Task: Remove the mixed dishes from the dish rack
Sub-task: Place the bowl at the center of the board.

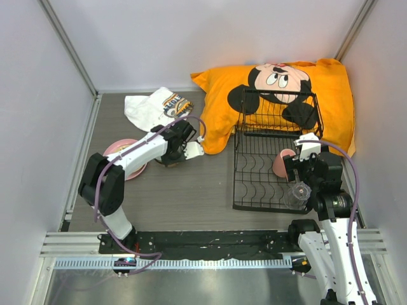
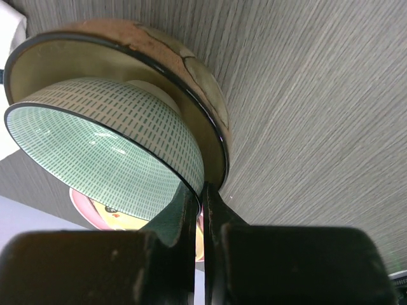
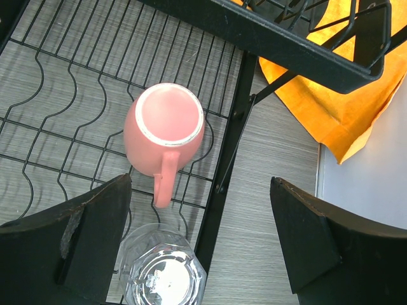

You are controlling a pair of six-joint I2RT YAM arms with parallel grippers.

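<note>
**A:** What sits closest on the right side?

**B:** The small clear glass (image 3: 162,273), in the near right corner of the dish rack (image 1: 236,171). Just past it is the pink handled mug (image 3: 164,127), base facing the wrist camera and handle pointing back toward the glass. The right gripper (image 3: 200,183) hangs over both with its jaws released and spread wide.

**A:** And the left arm?

**B:** The left gripper (image 2: 202,197) has its jaws clenched on the rim of the pale green bowl (image 2: 108,146). That bowl is nested inside the brown patterned bowl (image 2: 159,47) on the counter (image 1: 191,190), well apart from the rack. The pink plate (image 1: 114,150) lies just to their left, partly under the arm.

**A:** Farther back?

**B:** The rack's raised basket end overlaps an orange Mickey Mouse pillow (image 1: 331,95). A crumpled white cloth (image 1: 149,108) lies on the counter near the rear wall.
</note>
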